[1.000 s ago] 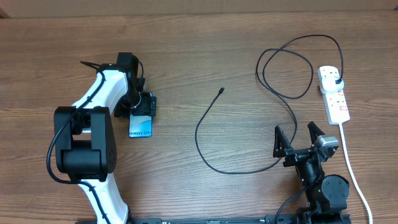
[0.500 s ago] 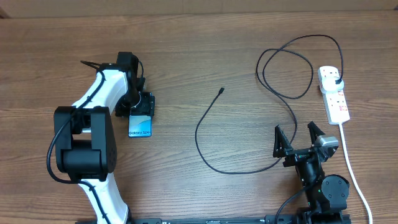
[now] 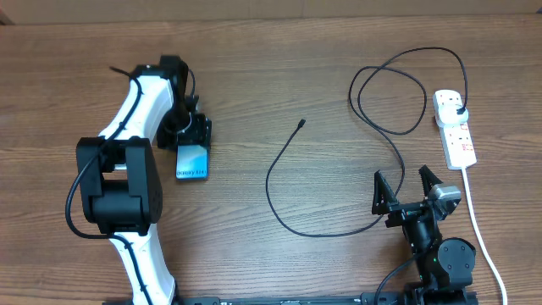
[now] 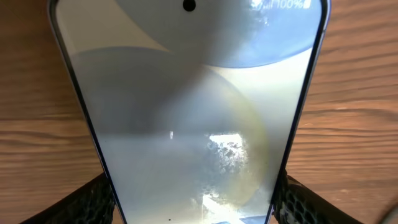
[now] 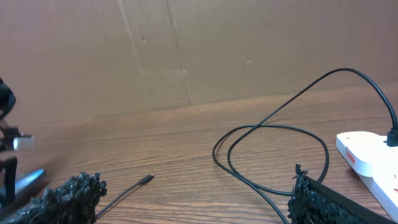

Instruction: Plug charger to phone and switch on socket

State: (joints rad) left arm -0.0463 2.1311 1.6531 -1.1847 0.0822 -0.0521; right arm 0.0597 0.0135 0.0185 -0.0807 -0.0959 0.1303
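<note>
- The left end effector [image 3: 193,138] is pinching the phone [image 4: 186,124]: in the left wrist view a finger [image 4: 93,199] sits against each long edge.
- The phone is held just above the left part of the desk [image 3: 296,51], screen up and lit. Its camera-hole end points away from the wrist.
- By my judgement the charging port is therefore at the end tucked under the end effector. The connector could be blocked there unless the grip is shifted.
- A hold on two thin, smooth edges may slip or twist if the phone is lifted higher or pushed against.
- The right end effector [image 3: 402,182] is spread wide and empty, well above the near right of the desk.
- The charger [image 3: 268,174] passes below the right end effector's fingers. A careless move could snag the loop and drag the tip away.
- The connector tip [image 3: 301,124] lies mid-desk, well apart from the phone. It is small and flat on the wood, so it is easy to miss or to pick up crooked.
- The charger's plug already sits in the socket [image 3: 457,140] at far right. Tugging the cable could slide that light strip or loosen the plug.
- I cannot tell the switch position.
</note>
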